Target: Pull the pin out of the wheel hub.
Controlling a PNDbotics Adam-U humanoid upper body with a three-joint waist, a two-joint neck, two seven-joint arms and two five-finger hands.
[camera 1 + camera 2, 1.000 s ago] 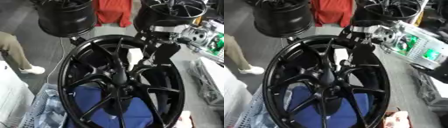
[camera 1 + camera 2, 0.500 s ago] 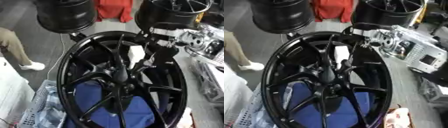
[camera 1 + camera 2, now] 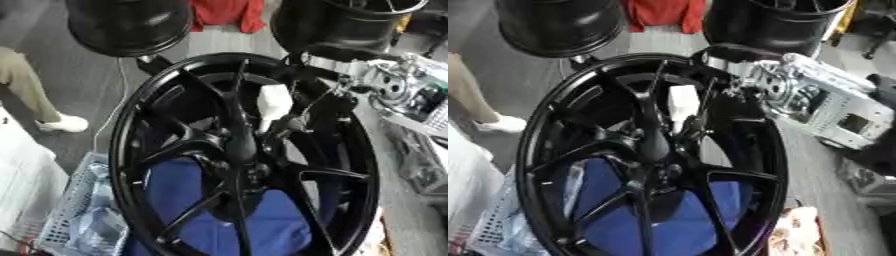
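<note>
I see the wheel hub (image 3: 241, 155), a big glossy black spoked rim, filling the middle of my view, its face tilted toward me. At its centre the spokes meet in a dark boss; I cannot pick out the pin against the black there. In front of the spokes on the far side of centre sits a white block-shaped piece (image 3: 273, 101).

My right hand (image 3: 293, 125) reaches in from the far right, over the rim and down between the spokes toward the centre. It is black on black, so I cannot tell whether its fingers are curled or straight, or whether they hold anything. Its silver wrist joint (image 3: 776, 90) and pale forearm housing (image 3: 833, 112) lie across the rim's far-right edge. My left hand does not show.

Through the near spokes I see blue cloth (image 3: 262, 225). To the near left is a pale mesh basket (image 3: 70, 210) with clear plastic inside. Two more black rims (image 3: 131, 25) stand far left and far right (image 3: 337, 22), with red cloth (image 3: 227, 14) between them. The floor (image 3: 79, 85) is grey, and a person's trouser leg and white shoe (image 3: 63, 123) stand at the left.
</note>
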